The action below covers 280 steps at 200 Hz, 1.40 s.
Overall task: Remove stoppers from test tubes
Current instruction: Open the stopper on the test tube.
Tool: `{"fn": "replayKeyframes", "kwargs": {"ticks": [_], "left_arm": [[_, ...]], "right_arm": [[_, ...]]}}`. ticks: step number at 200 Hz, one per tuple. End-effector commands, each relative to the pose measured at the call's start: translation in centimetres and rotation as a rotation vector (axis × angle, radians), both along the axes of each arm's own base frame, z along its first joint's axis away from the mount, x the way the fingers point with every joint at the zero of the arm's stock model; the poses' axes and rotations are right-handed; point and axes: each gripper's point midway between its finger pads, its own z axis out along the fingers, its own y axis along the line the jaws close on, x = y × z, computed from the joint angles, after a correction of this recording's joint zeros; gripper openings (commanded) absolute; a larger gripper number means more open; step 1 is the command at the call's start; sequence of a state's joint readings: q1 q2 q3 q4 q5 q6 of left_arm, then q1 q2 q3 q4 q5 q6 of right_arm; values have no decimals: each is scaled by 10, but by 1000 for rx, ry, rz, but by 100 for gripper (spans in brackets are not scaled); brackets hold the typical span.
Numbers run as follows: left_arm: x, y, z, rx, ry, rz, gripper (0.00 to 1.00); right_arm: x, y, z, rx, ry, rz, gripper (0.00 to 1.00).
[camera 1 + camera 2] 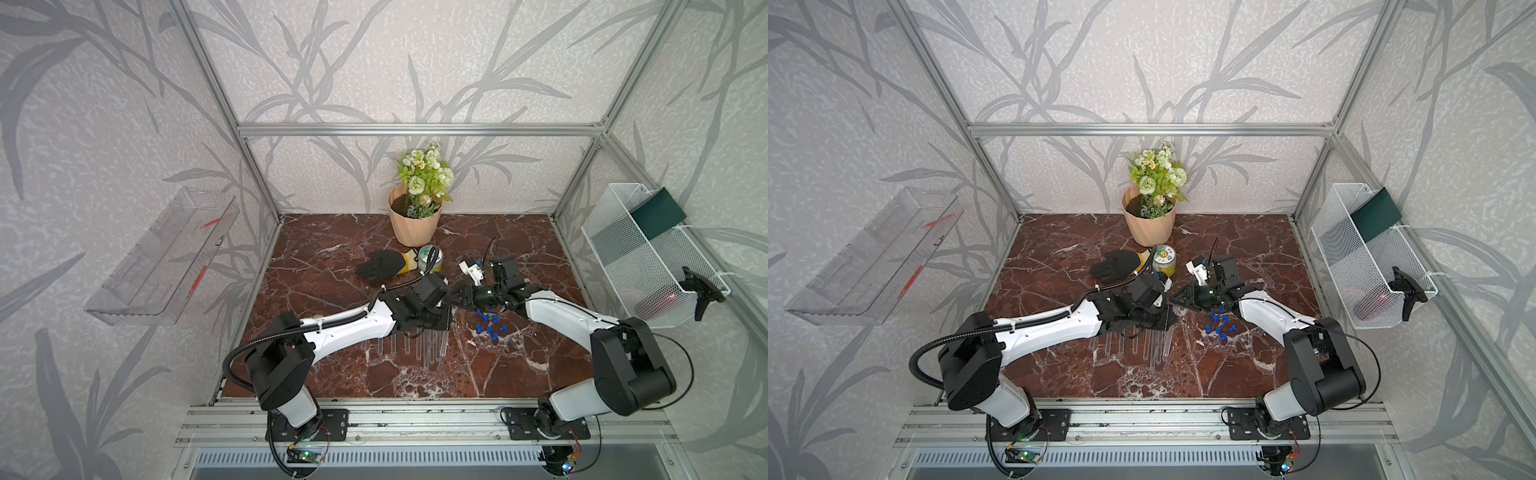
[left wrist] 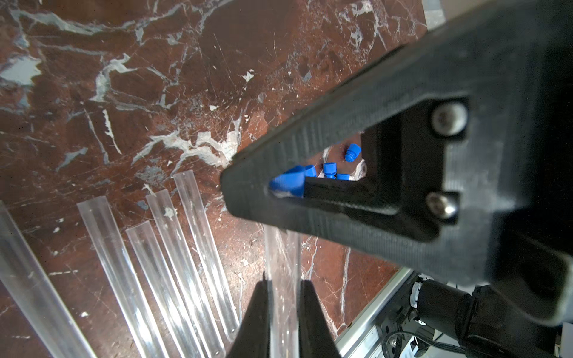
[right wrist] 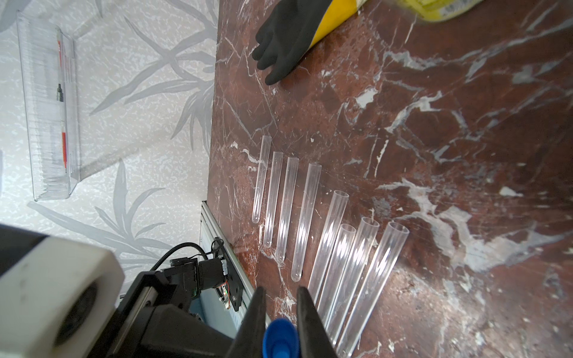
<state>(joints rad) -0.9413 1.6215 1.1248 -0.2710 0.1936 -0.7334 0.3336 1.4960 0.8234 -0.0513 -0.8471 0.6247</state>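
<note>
My left gripper (image 2: 283, 280) is shut on a clear test tube (image 2: 282, 263) and holds it above the table. The tube's far end runs behind a finger (image 2: 341, 130) of my right gripper. My right gripper (image 3: 281, 289) is shut on a blue stopper (image 3: 280, 338), also seen through that finger's opening (image 2: 286, 183). Whether it still sits in the tube's mouth is hidden. In both top views the grippers meet tip to tip, left (image 1: 445, 311), right (image 1: 456, 297). Several open test tubes (image 1: 419, 345) (image 3: 307, 217) lie in a row. Several loose stoppers (image 1: 488, 324) (image 1: 1219, 324) lie under the right arm.
A black and yellow glove (image 1: 380, 266), a small jar (image 1: 430, 257) and a flower pot (image 1: 413, 224) stand behind the grippers. A white part (image 1: 471, 268) lies by the right wrist. A wire basket (image 1: 648, 257) hangs at the right wall, a clear tray (image 1: 166, 257) at the left.
</note>
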Motion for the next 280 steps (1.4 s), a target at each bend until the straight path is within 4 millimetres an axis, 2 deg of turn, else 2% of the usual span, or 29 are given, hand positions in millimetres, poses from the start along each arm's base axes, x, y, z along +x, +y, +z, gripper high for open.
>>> {"fn": "replayKeyframes", "kwargs": {"ticks": [1,110,280], "left_arm": [[-3,9,4,27,-5,9,13],[-7,16,0,46,4,19,12],[-16,29,-3,66,8,47,11]], "right_arm": [[18,2,21,27,-61,-6,5],[34,-2,32,-11,-114,12,2],[55,-12,59,77,-153,-40,3]]}}
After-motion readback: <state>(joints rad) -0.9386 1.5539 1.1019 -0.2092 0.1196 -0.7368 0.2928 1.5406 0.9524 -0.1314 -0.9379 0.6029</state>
